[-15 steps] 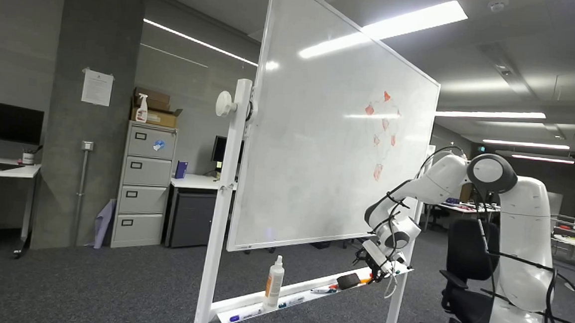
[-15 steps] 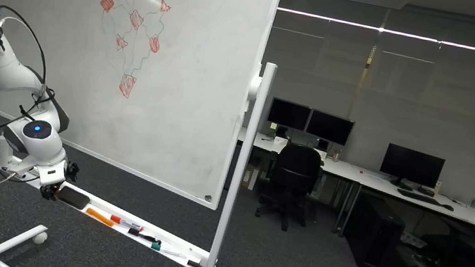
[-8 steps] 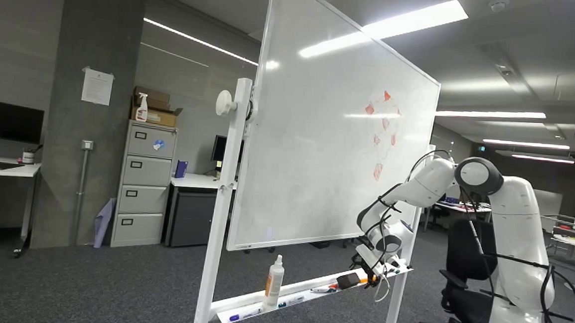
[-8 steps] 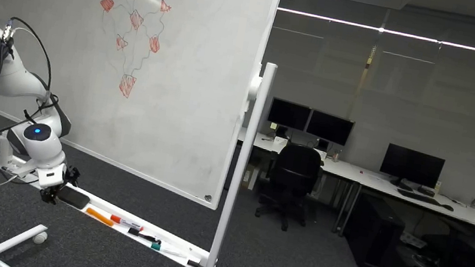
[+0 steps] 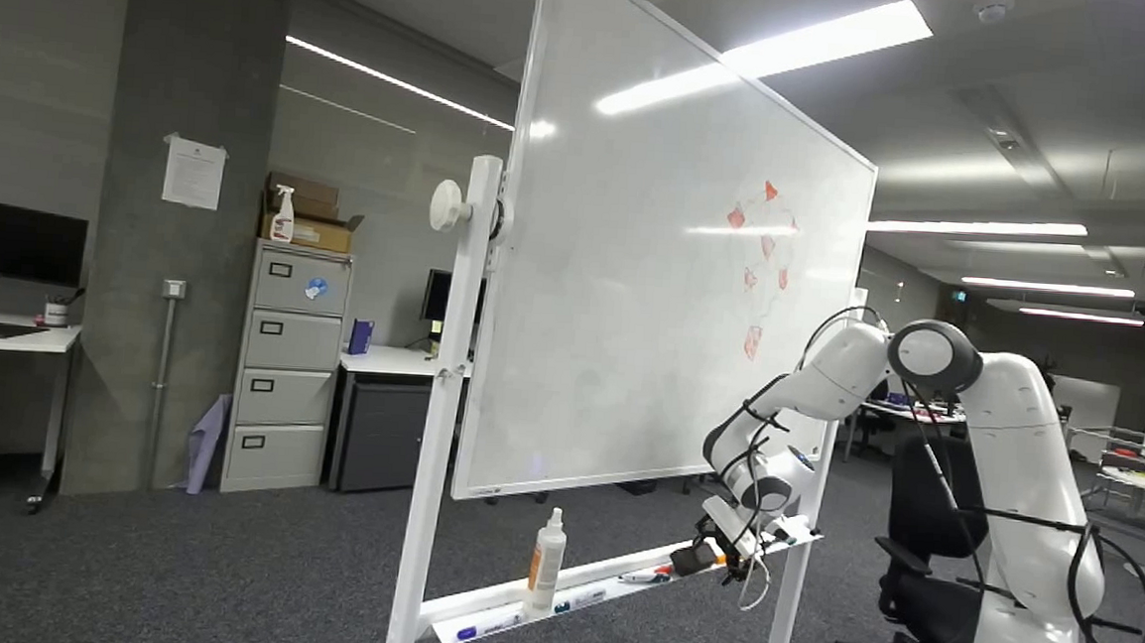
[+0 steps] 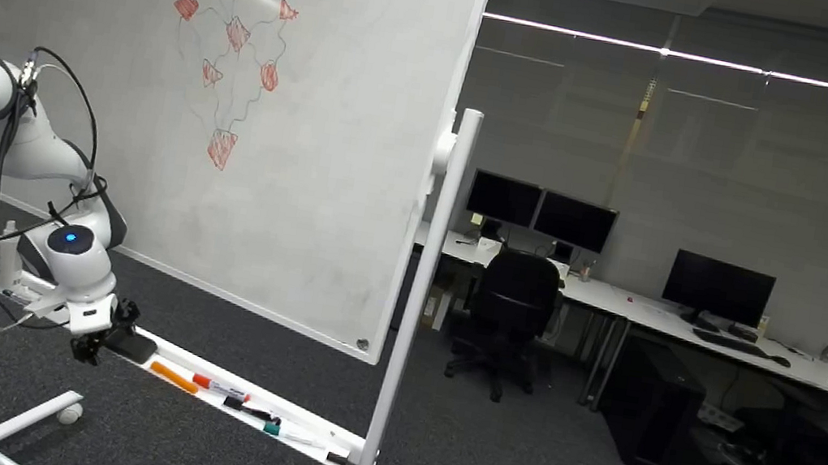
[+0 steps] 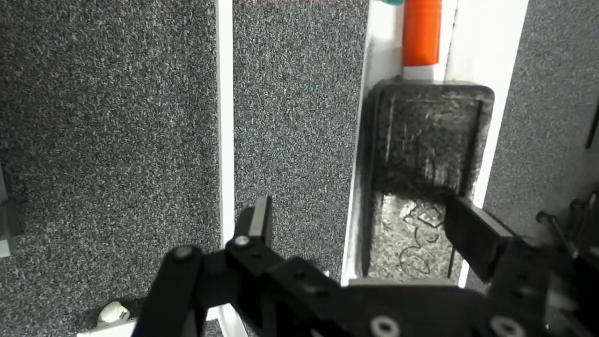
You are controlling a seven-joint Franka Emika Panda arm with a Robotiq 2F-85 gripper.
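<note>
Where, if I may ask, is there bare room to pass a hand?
An open gap runs between the whiteboard above and tray below, from the gripper to one post. The tray is crowded: black block, orange marker, red-capped marker.

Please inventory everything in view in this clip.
Whiteboard: 1, white, mid-scene
Drawn shapes: 7, red, on the whiteboard
Tray: 1, white, below the whiteboard
Eraser-like block: 1, black, on the tray
Markers: at least four, mixed colours, on the tray
Bottle: 1, white, upright on the tray
Filing cabinet: 1, grey, beside the pillar
Spray bottle: 1, white and red, on the filing cabinet
Boxes: 2, brown, on the filing cabinet
Paper: 1, white, on the pillar
Monitors: at least three, black, on white desks
Chairs: at least three, black, around the room
Arm: 1, white and black, beside the whiteboard
Fingers: 2, black, open, near the eraser-like block
</note>
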